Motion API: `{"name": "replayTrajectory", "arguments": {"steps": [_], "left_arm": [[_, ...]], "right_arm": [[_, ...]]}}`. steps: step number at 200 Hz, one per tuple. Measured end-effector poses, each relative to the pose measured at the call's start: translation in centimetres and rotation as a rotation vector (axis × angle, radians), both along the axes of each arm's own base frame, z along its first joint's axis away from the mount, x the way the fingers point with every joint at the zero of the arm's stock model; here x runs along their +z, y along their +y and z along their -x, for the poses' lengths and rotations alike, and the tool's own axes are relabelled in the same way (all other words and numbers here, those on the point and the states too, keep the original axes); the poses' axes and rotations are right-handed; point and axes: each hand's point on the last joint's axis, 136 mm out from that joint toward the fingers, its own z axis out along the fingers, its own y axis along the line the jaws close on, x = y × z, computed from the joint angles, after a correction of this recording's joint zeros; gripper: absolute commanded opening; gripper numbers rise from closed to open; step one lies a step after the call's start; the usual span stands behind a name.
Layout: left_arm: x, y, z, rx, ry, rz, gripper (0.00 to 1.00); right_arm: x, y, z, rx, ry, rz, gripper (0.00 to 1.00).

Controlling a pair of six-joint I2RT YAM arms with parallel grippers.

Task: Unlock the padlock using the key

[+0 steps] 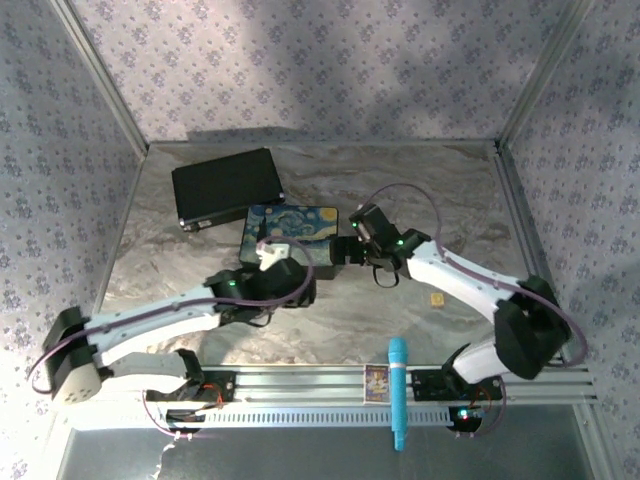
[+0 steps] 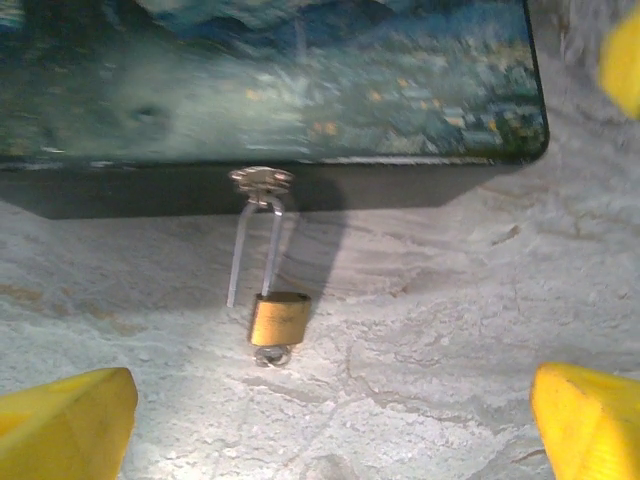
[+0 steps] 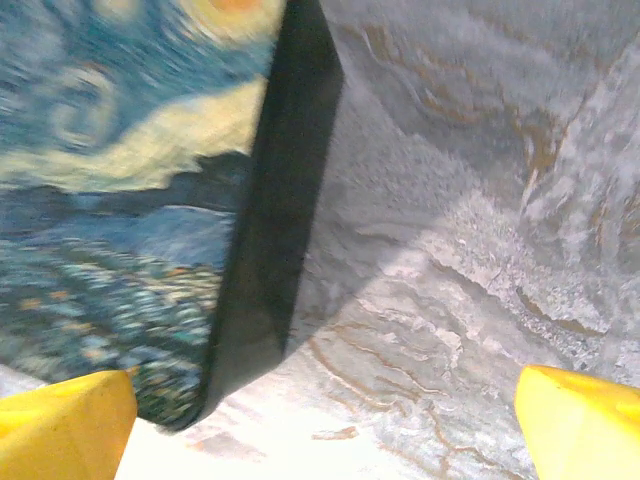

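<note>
The padlock (image 2: 279,318) has a small brass body and lies on the table in front of the painted box (image 2: 300,80). Its thin silver shackle (image 2: 270,250) runs up through the box's hasp (image 2: 261,179). One shackle leg ends free beside the body. The key (image 2: 270,354) shows as a tiny silvery head sticking out of the body's near end. My left gripper (image 2: 335,420) is open, its yellow fingertips (image 2: 70,420) wide apart on the near side of the padlock and touching nothing. My right gripper (image 3: 325,420) is open and empty by the box's right corner (image 3: 270,250).
A black case (image 1: 225,185) lies behind the painted box (image 1: 295,225). A flat gold chip (image 1: 437,299) rests on the table at the right. A blue marker (image 1: 397,390) lies across the front rail. Papered walls close in the marbled table (image 1: 450,190).
</note>
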Motion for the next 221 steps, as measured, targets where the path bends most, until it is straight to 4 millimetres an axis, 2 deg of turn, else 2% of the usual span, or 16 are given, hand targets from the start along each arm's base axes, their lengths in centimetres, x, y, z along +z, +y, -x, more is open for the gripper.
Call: {"name": "replayTrajectory", "arguments": {"steps": [26, 37, 50, 66, 91, 115, 131, 163, 221], "left_arm": [[-0.9, 3.5, -0.4, 0.079, 0.016, 0.117, 1.0], [-1.8, 4.8, -0.4, 0.11, 0.031, 0.157, 1.0], [-2.9, 5.9, -0.1, 0.137, 0.055, 0.201, 1.0], [-4.0, 6.8, 0.1, 0.166, 0.081, 0.262, 1.0], [-5.0, 7.7, 0.3, 0.213, 0.113, 0.328, 1.0], [-4.9, 7.3, 0.5, 0.218, 0.125, 0.393, 1.0], [-5.2, 6.9, 0.8, 0.216, 0.139, 0.434, 1.0], [-6.7, 6.8, 1.5, 0.233, 0.183, 0.459, 1.0], [-6.2, 6.8, 1.5, 0.232, 0.172, 0.481, 1.0]], "right_arm": [[4.2, 0.8, 2.3, 0.074, -0.095, -0.095, 0.98], [5.1, 1.8, 3.7, 0.126, -0.116, -0.121, 0.95], [5.1, 3.4, 5.4, 0.199, -0.119, -0.133, 0.88], [3.7, 5.7, 7.4, 0.28, -0.096, -0.126, 0.81], [-0.3, 9.2, 9.0, 0.374, -0.018, -0.095, 0.66], [-4.8, 11.3, 9.7, 0.414, 0.06, -0.05, 0.64], [-6.9, 12.6, 10.0, 0.435, 0.089, -0.019, 0.63], [-8.2, 14.8, 9.6, 0.451, 0.089, -0.017, 0.61], [-9.3, 16.0, 8.7, 0.447, 0.082, -0.024, 0.6]]}}
